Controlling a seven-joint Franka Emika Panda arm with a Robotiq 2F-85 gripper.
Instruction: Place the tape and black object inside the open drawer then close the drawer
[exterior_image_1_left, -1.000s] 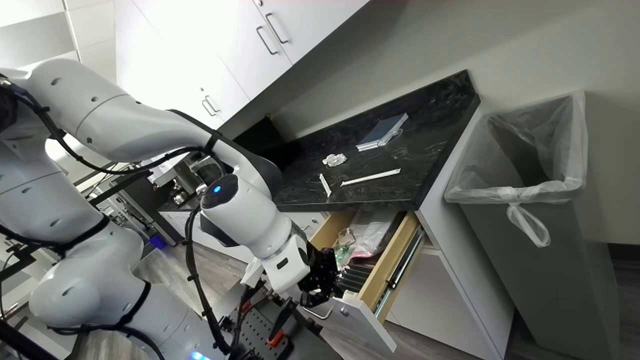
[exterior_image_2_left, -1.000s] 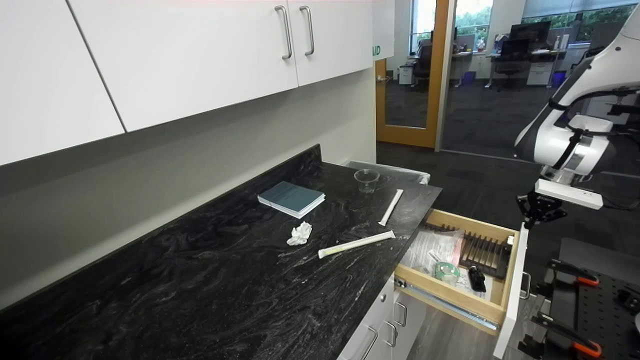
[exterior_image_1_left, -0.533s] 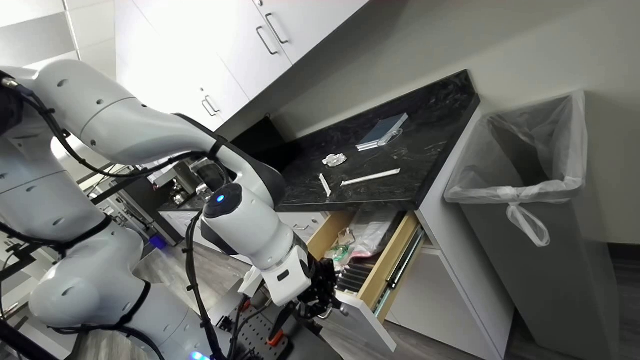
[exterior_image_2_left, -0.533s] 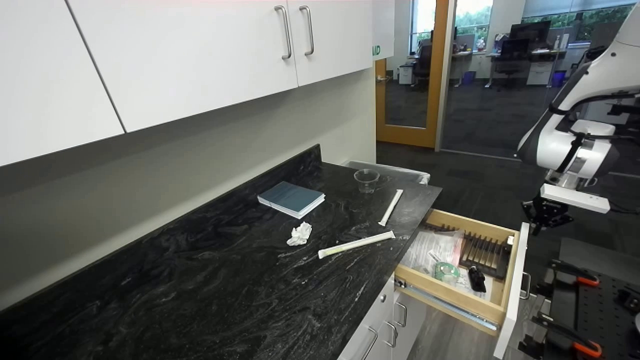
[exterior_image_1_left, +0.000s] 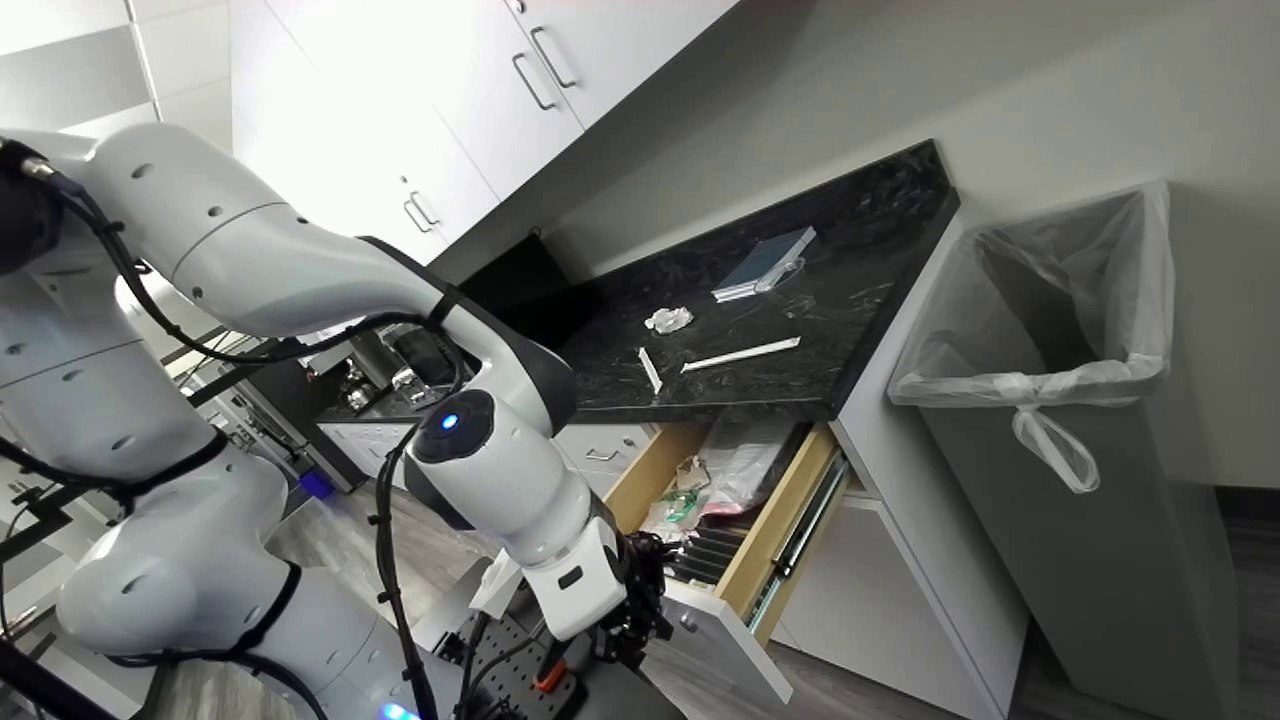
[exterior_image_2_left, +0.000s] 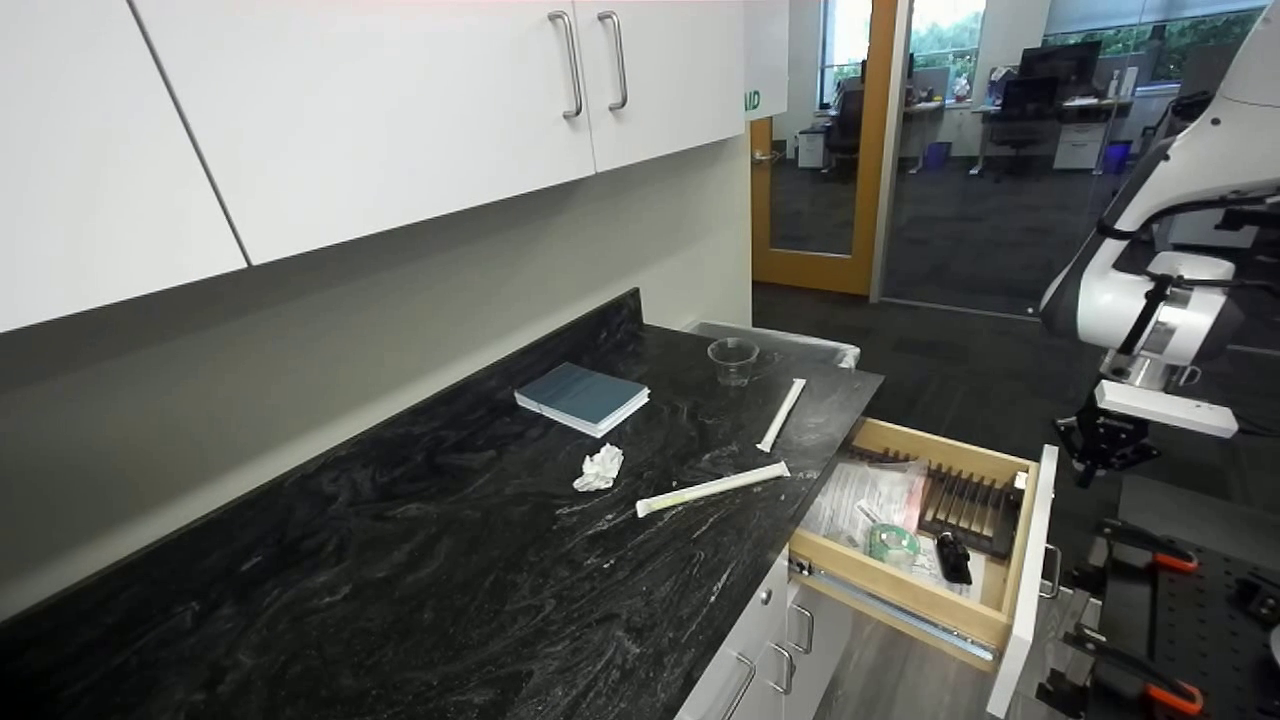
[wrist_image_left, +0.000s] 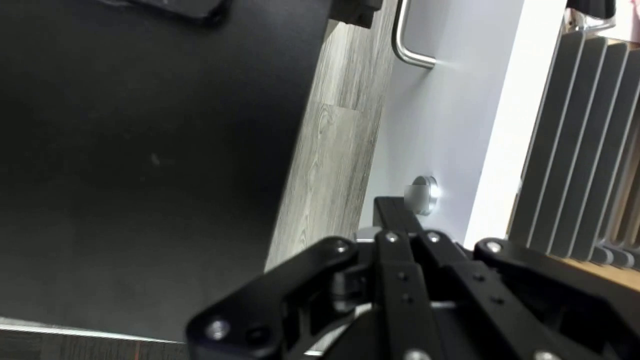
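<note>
The drawer (exterior_image_2_left: 1028, 590) is pulled out, its flat white front also showing in the wrist view (wrist_image_left: 452, 115). Inside it lies the tape (exterior_image_2_left: 893, 546), a clear roll with green, next to the black object (exterior_image_2_left: 953, 558). In an exterior view the tape (exterior_image_1_left: 684, 506) shows too, while the black object cannot be made out there. My gripper (wrist_image_left: 398, 202) is shut with nothing between its fingers. It hangs outside the drawer, in front of the white front, near the round lock (wrist_image_left: 425, 195). Whether the fingertips touch the front cannot be told.
A dark cart (wrist_image_left: 150, 165) with orange-ended clamps (exterior_image_2_left: 1170, 690) stands close before the drawer. The black countertop (exterior_image_2_left: 400, 560) above bears a blue book (exterior_image_2_left: 582, 395), crumpled paper (exterior_image_2_left: 600, 468), wrapped sticks and a clear cup (exterior_image_2_left: 733, 360). A grey bin (exterior_image_1_left: 1090, 520) stands beside the cabinet.
My gripper has moved down and outward, from above the drawer front's top edge to in front of it. Drawer, tape and black object have stayed where they were.
</note>
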